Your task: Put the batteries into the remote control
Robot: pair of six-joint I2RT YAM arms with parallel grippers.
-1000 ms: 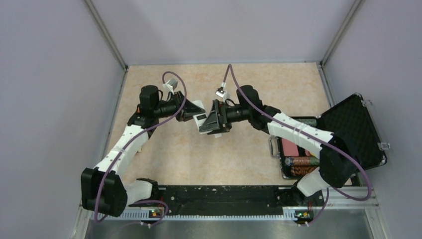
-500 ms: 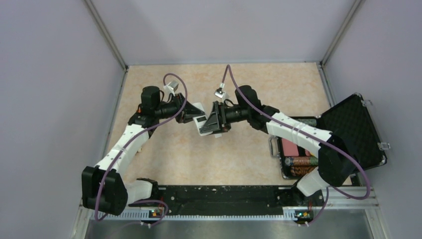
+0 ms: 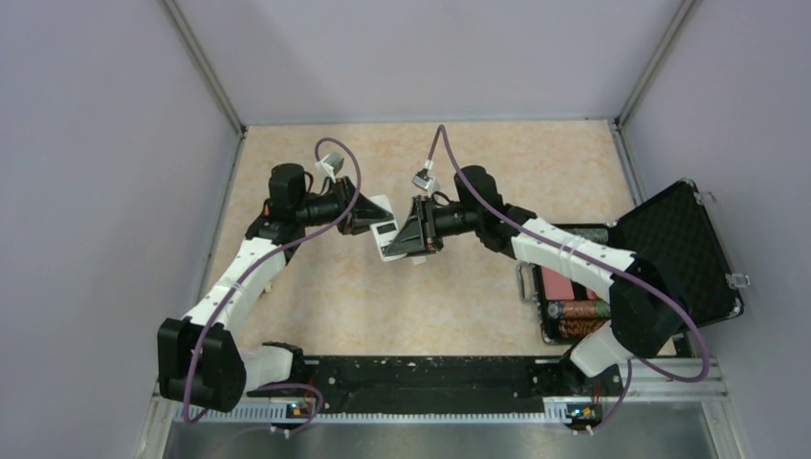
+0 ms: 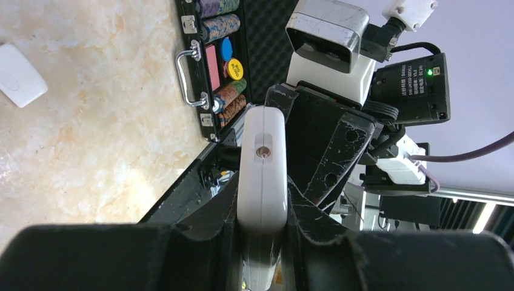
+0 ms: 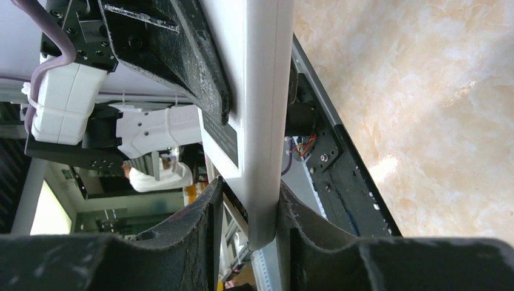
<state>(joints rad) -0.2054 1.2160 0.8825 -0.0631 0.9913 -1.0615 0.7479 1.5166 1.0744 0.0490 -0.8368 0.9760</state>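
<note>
Remote control spans lengthwise from left gripper to right gripper

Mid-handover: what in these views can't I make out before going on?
- Batteries: none found in any view; the top view is too small to tell.
- Remote recess: the left wrist view shows only its edge, the right wrist view only its side; loaded or not is unclear.
- White piece on the table: left wrist view, cut by the left edge; unidentifiable.
- Case contents: top view, partly covered by the right arm.
</note>
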